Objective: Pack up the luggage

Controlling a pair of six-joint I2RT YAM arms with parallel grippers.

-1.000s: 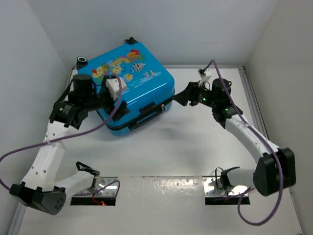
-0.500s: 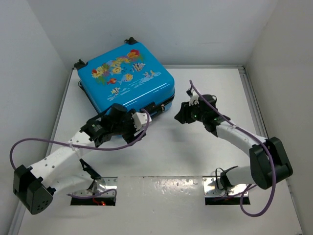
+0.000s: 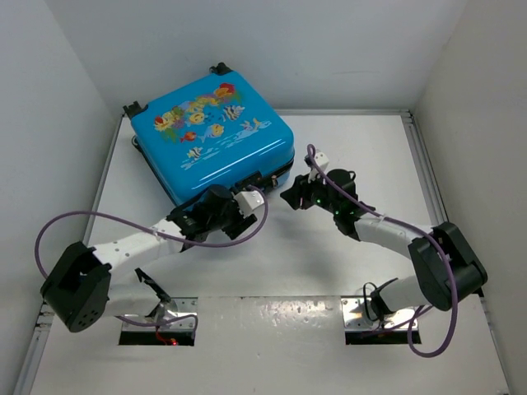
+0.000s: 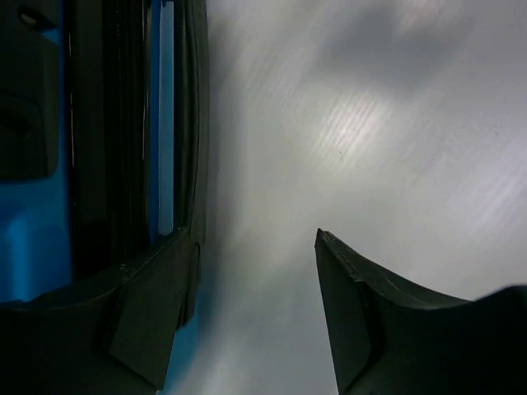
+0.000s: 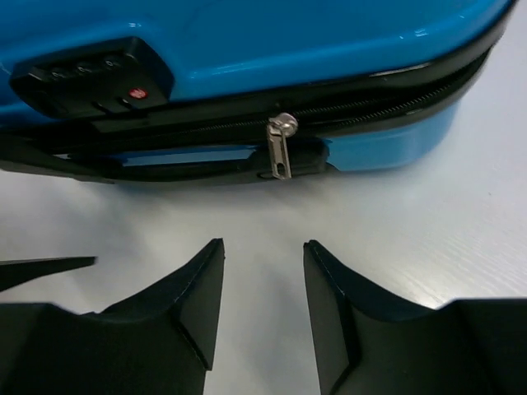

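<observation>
Over the table [image 3: 329, 271], left gripper [image 4: 257, 237] and right gripper [image 5: 263, 244] have neared the luggage [image 3: 214, 132].

Left fingers [image 4: 362, 321] and right fingers [image 5: 189, 304] both spread, held low.

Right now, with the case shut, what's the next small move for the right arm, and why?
Probably ease the right gripper forward and close on the zipper pull. Its jaws are open and empty, the pull hangs just ahead, roughly in line with the gap between them, and the luggage lies closed, so it likely needs unzipping before anything can be packed.
</observation>
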